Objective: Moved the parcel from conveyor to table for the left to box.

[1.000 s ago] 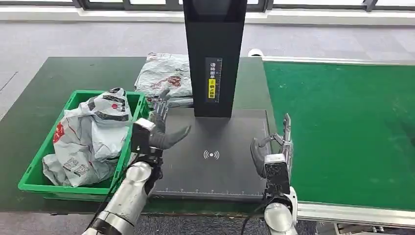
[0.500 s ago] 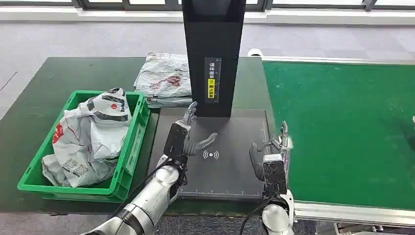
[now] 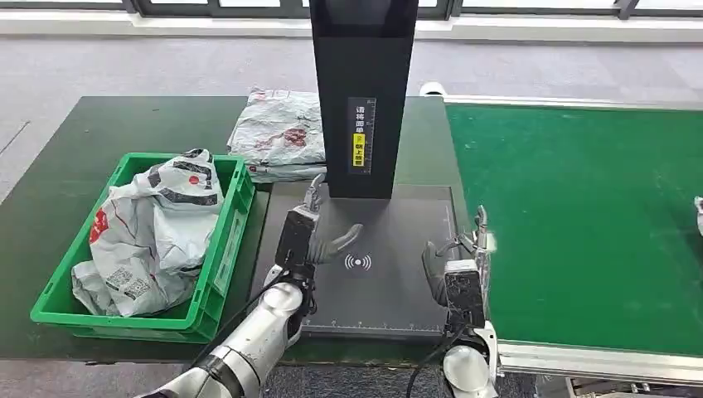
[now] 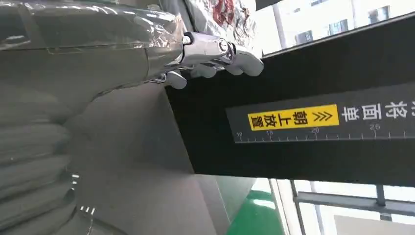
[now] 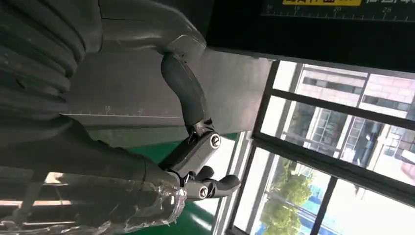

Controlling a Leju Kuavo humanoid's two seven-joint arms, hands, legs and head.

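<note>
Both hands hold nothing. Left hand (image 3: 311,236) hangs over the dark flat pad (image 3: 390,298) on the table (image 3: 50,157), fingers spread wide, close to the tall black post (image 3: 362,91). Right hand (image 3: 456,261) hangs at the pad's right edge, beside the green belt (image 3: 580,215), fingers apart too. One parcel (image 3: 699,214) peeks in at the far right edge of the belt. Another grey bag (image 3: 278,133) lies on the table behind the green box (image 3: 217,278), which has a crumpled bag (image 3: 157,232) inside.
</note>
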